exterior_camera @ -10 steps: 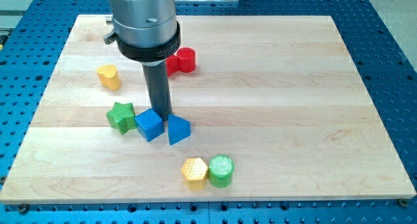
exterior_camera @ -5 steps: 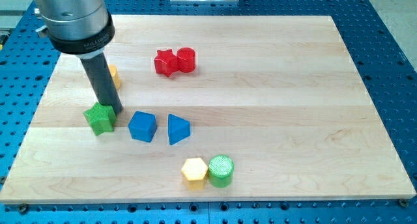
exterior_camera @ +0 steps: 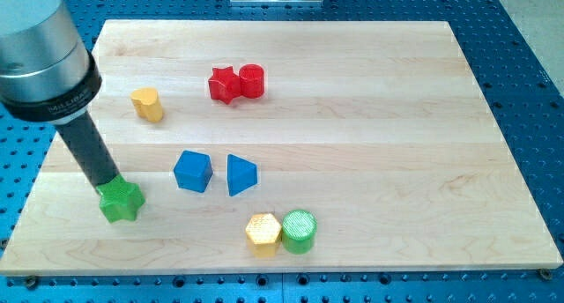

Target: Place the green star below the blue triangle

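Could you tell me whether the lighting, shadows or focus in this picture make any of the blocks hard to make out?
Camera view: light is even and soft, shadows short, no strong glare on the board. All blocks are sharp; my tip touches the green star at its upper left. The blue triangle reads clearly.

Arm body, visible hardware.
Brushed silver-grey cylindrical housing, black collar ring with small white lettering, then straight dark charcoal rod narrowing to my tip point(exterior_camera: 109, 185).

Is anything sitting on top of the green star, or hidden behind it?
Only my tip meets the green star, at its upper-left edge; the rod covers that corner, so exact contact is hidden. Nothing lies on top of it.
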